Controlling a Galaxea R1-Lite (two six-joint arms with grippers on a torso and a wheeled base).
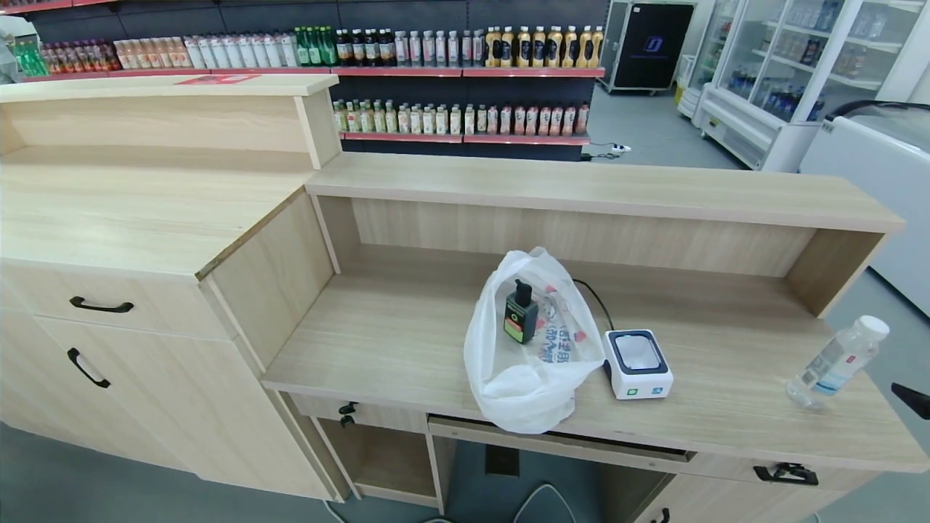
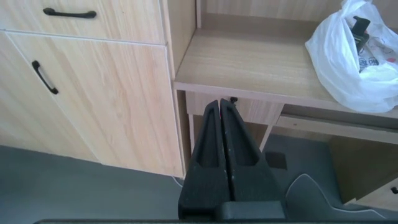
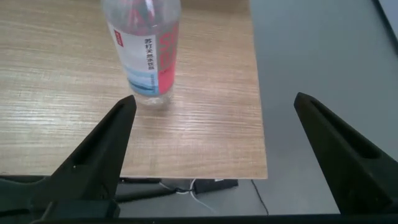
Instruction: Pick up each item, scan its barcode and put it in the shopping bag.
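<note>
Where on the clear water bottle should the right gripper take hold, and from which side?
Grip the water bottle around its labelled mid-body, level from the right end of the counter, where the open right gripper is. It stands upright and round, with bare wood either side.

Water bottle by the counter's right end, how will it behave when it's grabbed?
The water bottle stands tall and narrow, so a nudge probably tips it. Round sides could roll off the nearby counter edge. Thin clear plastic likely flexes when squeezed.
</note>
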